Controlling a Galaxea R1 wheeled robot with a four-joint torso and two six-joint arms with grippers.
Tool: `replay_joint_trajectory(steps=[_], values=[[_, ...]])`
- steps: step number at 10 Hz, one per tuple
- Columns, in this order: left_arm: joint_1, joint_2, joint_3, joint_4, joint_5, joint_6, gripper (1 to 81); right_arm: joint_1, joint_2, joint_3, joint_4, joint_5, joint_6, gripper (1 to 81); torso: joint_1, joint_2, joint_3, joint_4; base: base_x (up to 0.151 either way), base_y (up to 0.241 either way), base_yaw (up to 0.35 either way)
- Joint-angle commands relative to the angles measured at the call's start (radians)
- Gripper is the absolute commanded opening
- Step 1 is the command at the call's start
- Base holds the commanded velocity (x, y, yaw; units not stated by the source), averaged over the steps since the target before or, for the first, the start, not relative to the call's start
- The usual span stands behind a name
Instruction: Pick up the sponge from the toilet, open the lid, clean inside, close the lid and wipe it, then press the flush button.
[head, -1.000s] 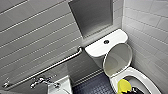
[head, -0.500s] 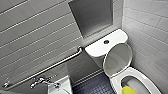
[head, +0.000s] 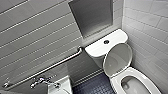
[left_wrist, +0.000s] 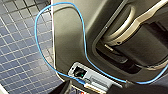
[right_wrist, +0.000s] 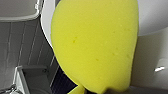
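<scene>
Noted the sponge aloft close before the right wrist, squeezed narrow at its near end and pinched there by the right fingers (mostly hidden behind the foam). Found left fingers spread. Saw white curves of the toilet behind the sponge, dark floor tiles below. Found the lid raised, leaning back against the tank; bowl open, interior grey, contents not made out. Recorded a sink basin across the floor from the toilet. Read the sponge's long axis as running away from the wrist, broad rounded end pointing outward toward the toilet.
</scene>
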Motion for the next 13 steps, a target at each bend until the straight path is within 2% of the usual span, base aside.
replay_joint_trajectory(steps=[1,2,3,5,7,8,9,10,13], values=[[0.021,-0.025,-0.004,0.003,0.077,0.012,81.1,-0.04,-0.113,0.14,-0.012,0.061,0.0,1.0,0.0,0.0,0.0,0.0,0.0,0.0,0.0],[0.021,-0.025,-0.004,0.003,0.077,0.013,81.1,-0.083,-0.133,0.181,-0.036,0.113,0.0,1.0,0.0,0.0,0.0,0.0,0.0,0.0,0.0],[0.021,-0.025,-0.004,0.003,0.077,0.015,81.1,-0.117,-0.143,0.211,-0.093,0.17,0.004,1.0,0.0,0.0,0.0,0.0,0.0,0.0,0.0],[0.021,-0.025,-0.003,0.003,0.077,0.015,81.1,-0.095,-0.137,0.246,-0.11,0.169,0.001,1.0,0.0,0.0,0.0,0.0,0.0,0.0,0.0],[0.021,-0.025,-0.004,0.003,0.075,0.015,81.1,-0.012,-0.104,0.271,-0.098,0.094,-0.022,1.0,0.0,0.0,0.0,0.0,0.0,0.0,0.0],[0.021,-0.023,-0.003,0.003,0.075,0.015,81.1,0.054,-0.071,0.268,-0.069,-0.001,-0.056,1.0,0.0,0.0,0.0,0.0,0.0,0.0,0.0],[0.021,-0.025,-0.003,0.003,0.075,0.015,81.1,0.105,-0.044,0.262,-0.026,-0.055,-0.091,1.0,0.0,0.0,0.0,0.0,0.0,0.0,0.0],[0.021,-0.025,-0.003,0.003,0.075,0.015,81.1,0.155,-0.011,0.251,0.044,-0.118,-0.15,1.0,0.0,0.0,0.0,0.0,0.0,0.0,0.0],[0.018,-0.022,-0.003,0.003,0.075,0.015,81.1,0.301,0.112,0.16,0.198,-0.236,-0.264,1.0,0.0,0.0,0.0,0.0,0.0,0.0,0.0]])
